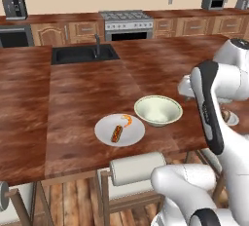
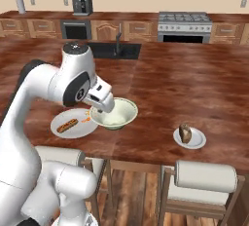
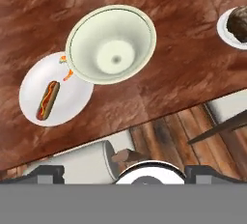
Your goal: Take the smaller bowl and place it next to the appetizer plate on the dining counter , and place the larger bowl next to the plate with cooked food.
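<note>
The larger bowl (image 3: pixel 111 43), empty, touches the plate with cooked food (image 3: pixel 72 100).

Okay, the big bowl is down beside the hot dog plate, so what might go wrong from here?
The big deep cream bowl sits right against, perhaps overlapping, the white plate with the long orange-brown food; a bump from the arm might shove both. Both sit near the glossy reddish-brown counter's stool-side edge. The open gripper hangs above that edge, so lowering carelessly may clip the stool.
</note>
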{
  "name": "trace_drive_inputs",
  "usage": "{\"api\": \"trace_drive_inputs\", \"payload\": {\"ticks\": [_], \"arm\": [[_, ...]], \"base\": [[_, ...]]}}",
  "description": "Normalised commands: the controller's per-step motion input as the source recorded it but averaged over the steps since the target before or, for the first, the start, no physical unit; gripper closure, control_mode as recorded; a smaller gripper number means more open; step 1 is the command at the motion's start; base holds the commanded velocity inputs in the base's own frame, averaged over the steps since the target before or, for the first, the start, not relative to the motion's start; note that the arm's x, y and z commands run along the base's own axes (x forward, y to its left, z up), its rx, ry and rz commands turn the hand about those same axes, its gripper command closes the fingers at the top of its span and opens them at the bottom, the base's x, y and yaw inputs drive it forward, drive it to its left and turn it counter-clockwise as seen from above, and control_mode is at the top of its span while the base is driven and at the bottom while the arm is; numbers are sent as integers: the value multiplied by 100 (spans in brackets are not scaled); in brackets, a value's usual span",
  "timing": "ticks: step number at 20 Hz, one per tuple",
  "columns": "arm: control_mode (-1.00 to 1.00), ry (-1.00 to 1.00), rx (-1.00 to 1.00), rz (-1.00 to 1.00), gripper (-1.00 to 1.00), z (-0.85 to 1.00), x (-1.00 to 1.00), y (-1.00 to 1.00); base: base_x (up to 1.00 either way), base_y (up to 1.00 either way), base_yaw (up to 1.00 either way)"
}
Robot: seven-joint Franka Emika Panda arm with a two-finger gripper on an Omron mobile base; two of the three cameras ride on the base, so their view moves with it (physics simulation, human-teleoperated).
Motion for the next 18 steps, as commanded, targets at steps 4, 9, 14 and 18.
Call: {"api": "trace_drive_inputs", "payload": {"ticks": [4, 9, 14, 18], "arm": [[-100, -21, -31, 26, -100, 5, -85, 64], [-100, -16, -19, 19, -100, 19, -100, 15], [100, -9, -3, 10, -100, 2, -55, -3], [100, 0, 0, 0, -100, 0, 0, 0]], "base": [[0, 0, 0], [0, 0, 0], [-21, -8, 6], [-16, -73, 3]]}}
